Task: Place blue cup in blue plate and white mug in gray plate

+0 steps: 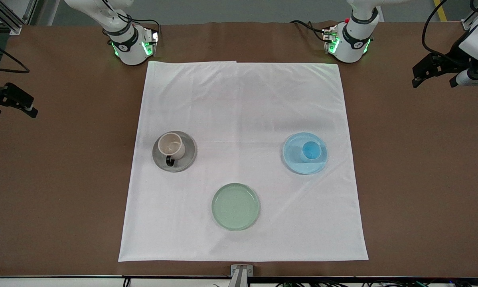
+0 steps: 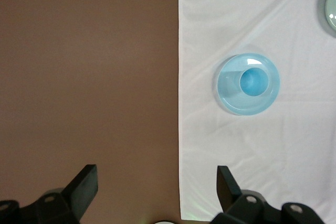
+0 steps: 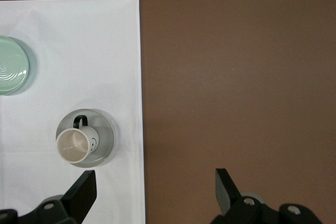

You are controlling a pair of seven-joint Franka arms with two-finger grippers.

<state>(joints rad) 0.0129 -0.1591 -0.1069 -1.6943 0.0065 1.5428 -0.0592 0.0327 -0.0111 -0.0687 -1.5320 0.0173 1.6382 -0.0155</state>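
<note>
The blue cup stands upright in the blue plate on the white cloth, toward the left arm's end; both show in the left wrist view, cup and plate. The white mug stands upright in the gray plate, toward the right arm's end, its black handle pointing at the front camera; the right wrist view shows mug and plate. My left gripper is open and empty over the bare table. My right gripper is open and empty over the bare table.
A pale green plate lies empty on the cloth nearest the front camera, between the other two plates. The white cloth covers the middle of the brown table. Both arms are drawn back to the table's ends.
</note>
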